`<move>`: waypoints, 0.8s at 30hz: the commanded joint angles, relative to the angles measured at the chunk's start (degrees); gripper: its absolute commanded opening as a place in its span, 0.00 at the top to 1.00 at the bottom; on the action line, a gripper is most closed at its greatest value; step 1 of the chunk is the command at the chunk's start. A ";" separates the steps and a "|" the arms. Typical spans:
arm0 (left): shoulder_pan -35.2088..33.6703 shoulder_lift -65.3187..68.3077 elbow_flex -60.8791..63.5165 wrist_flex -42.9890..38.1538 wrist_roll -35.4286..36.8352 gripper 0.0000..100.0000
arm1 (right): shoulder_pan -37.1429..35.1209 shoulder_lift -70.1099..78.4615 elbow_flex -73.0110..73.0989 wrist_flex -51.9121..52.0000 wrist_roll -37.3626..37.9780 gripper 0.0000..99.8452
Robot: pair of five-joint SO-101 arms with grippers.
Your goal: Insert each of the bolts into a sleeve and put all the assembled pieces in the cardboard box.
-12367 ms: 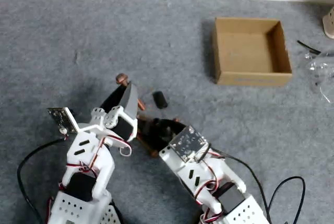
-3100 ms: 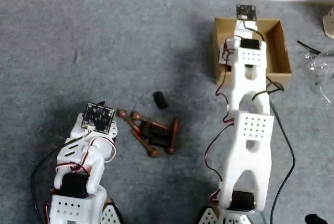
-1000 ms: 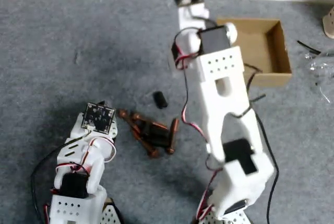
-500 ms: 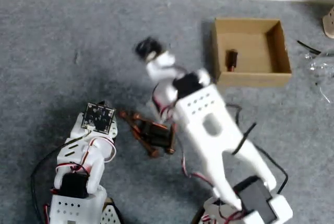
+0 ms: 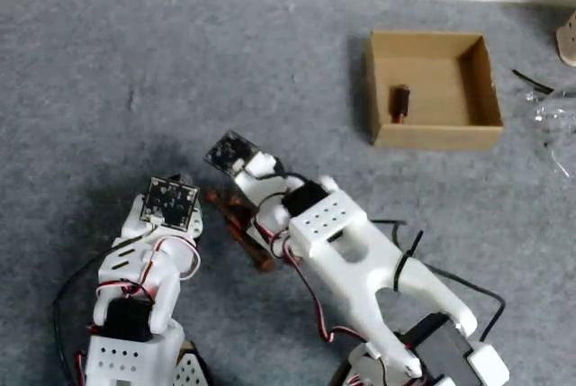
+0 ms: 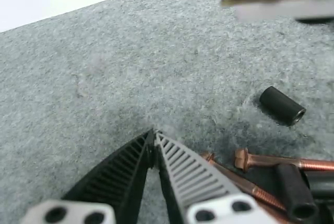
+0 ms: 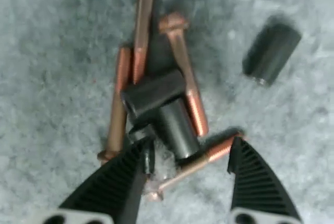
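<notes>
We see a mottled grey surface (image 5: 135, 53) beneath copper-coloured bolts (image 7: 180, 62) and matte black sleeves (image 7: 271, 51). The cardboard box (image 5: 436, 136) is plain tan-brown, and the assembled piece (image 5: 400, 101) inside it shows copper and a dark tone. The left arm (image 5: 148, 264) and right arm (image 5: 346, 246) are white, trailing red and black wires. The left pincer (image 6: 155, 143) and right pincer (image 7: 190, 145) are black with ribbed inner faces.

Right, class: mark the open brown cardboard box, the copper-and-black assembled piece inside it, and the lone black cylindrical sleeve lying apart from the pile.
open brown cardboard box (image 5: 436, 137): high view, near outer wall.
copper-and-black assembled piece (image 5: 399, 102): high view, its middle.
lone black cylindrical sleeve (image 6: 282, 106): left wrist view, curved side.
</notes>
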 commanded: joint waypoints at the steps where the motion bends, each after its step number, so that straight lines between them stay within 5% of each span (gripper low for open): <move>1: -0.75 -0.84 -1.63 -1.14 0.18 0.99 | 0.13 -2.07 2.33 -6.11 2.64 0.79; 24: -2.33 -0.84 -1.63 -1.14 0.35 0.99 | 0.22 9.80 8.57 -13.32 4.40 0.79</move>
